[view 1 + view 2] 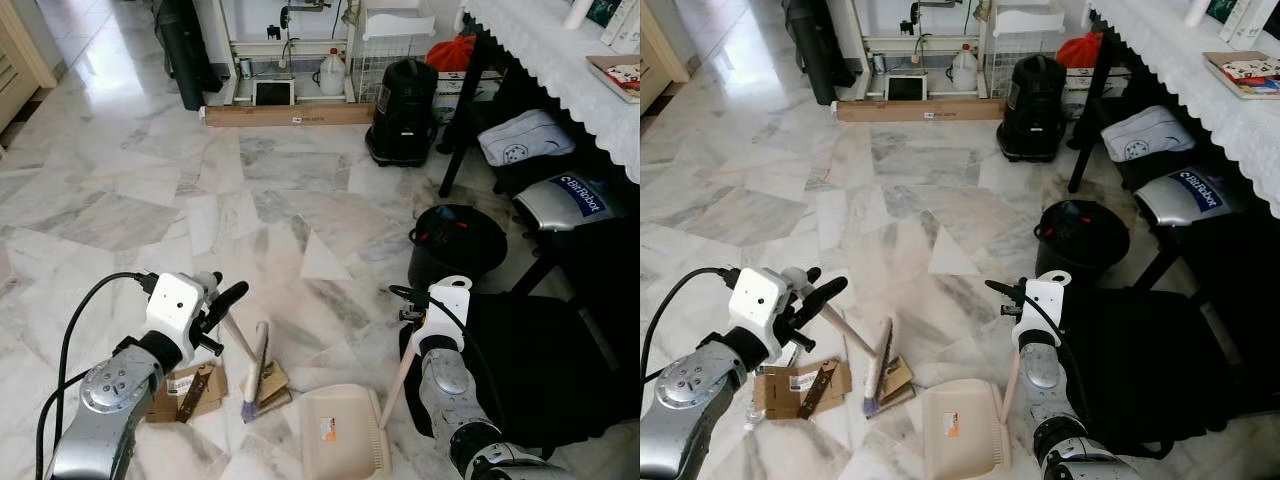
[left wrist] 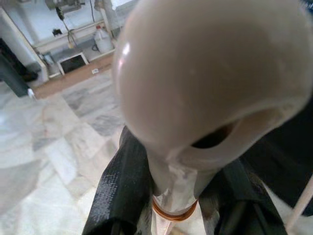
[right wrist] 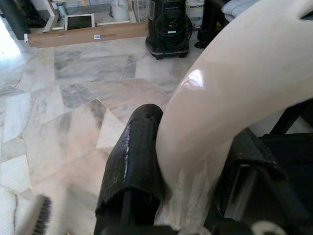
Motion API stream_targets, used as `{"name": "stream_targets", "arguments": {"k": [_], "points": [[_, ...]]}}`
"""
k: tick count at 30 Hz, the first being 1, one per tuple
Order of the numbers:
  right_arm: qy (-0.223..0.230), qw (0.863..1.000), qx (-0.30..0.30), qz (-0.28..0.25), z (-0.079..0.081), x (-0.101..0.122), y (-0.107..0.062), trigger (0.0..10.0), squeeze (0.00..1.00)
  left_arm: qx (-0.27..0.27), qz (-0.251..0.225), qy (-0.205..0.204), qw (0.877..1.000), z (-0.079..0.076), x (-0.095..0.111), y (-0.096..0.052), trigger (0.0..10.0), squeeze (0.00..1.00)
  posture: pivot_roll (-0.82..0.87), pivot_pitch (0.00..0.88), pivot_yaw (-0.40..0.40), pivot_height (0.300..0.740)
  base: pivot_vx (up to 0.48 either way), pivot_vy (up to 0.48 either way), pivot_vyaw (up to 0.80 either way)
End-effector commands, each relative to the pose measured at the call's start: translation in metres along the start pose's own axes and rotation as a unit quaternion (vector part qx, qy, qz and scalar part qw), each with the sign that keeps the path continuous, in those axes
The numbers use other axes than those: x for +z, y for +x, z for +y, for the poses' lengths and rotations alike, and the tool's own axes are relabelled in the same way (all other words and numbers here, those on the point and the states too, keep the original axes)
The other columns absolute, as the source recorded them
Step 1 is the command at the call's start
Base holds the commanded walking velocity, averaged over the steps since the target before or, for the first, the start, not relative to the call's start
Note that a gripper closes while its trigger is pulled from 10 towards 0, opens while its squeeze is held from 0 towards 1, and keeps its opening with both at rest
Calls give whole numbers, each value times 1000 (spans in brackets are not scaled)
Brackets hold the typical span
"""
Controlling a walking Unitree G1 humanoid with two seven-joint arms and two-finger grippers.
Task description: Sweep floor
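The left gripper (image 2: pixel 171 196) had its jaws clamped on the pale handle of a small broom (image 1: pixel 253 368), the black fingers (image 2: pixel 120 188) pressing the shaft from both sides just below its rounded end. The broom slanted down to the right, its brush head resting on the marble floor (image 1: pixel 130 190) among flattened cardboard scraps (image 1: pixel 190 390) at the near left.

The right gripper (image 3: pixel 188 196) had its jaws closed around the cream handle of a dustpan (image 1: pixel 343 430), which lay on the floor just right of the brush head, its long handle rising up and to the right into the grip.

Farther right stood a black bucket (image 1: pixel 457 243) beside a dark chair (image 1: pixel 550 370). A black vacuum cleaner (image 1: pixel 402 98) stood at the far side next to a long cardboard box (image 1: pixel 288 115), and a table (image 1: pixel 560 70) with a white cloth ran along the right edge.
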State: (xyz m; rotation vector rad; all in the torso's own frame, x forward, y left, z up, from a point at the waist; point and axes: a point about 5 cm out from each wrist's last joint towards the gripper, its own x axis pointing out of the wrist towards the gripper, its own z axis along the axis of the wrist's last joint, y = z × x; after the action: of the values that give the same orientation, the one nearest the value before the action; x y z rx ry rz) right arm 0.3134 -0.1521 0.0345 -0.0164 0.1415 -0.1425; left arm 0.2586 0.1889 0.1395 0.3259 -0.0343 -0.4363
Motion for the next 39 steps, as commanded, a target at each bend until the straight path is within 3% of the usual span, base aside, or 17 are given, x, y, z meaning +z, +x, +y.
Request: {"name": "stream_targets", "arguments": {"k": [1, 11, 20, 30, 31, 32, 35, 39], "points": [[-1, 999, -3, 43, 0, -17, -8, 10000, 0, 8, -9, 30, 999, 3, 3, 0, 10000, 0, 103, 102, -2, 740, 0, 0, 0], [-1, 999, -4, 43, -1, -17, -8, 10000, 0, 16, 27, 22, 999, -6, -27, 0, 10000, 0, 95, 105, -4, 740, 0, 0, 0], [-2, 999, -5, 46, -2, -19, -9, 10000, 0, -8, 62, 24, 998, -14, -47, -11, 10000, 0, 89, 109, -3, 740, 0, 0, 0], [-2, 999, -6, 46, -2, -19, -9, 10000, 0, -18, 69, 20, 997, -17, -50, -13, 10000, 0, 91, 111, -3, 740, 0, 0, 0], [-1, 999, -6, 48, -2, -19, -9, 10000, 0, -59, 101, -24, 993, -26, -58, -17, 10000, 0, 92, 109, -1, 740, 0, 0, 0], [-1, 999, -6, 49, -2, -19, -9, 10000, 0, -69, 110, -42, 991, -29, -60, -17, 10000, 0, 92, 108, -1, 740, 0, 0, 0], [-4, 999, -10, 50, -2, -19, -9, 10000, 0, -72, 116, -99, 986, -27, -61, -16, 10000, 0, 92, 107, 0, 740, 0, 0, 0], [-9, 998, -17, 52, -4, -19, -8, 10000, 0, -77, 120, -142, 980, -25, -61, -16, 10000, 0, 92, 107, 0, 740, 0, 0, 0]]}}
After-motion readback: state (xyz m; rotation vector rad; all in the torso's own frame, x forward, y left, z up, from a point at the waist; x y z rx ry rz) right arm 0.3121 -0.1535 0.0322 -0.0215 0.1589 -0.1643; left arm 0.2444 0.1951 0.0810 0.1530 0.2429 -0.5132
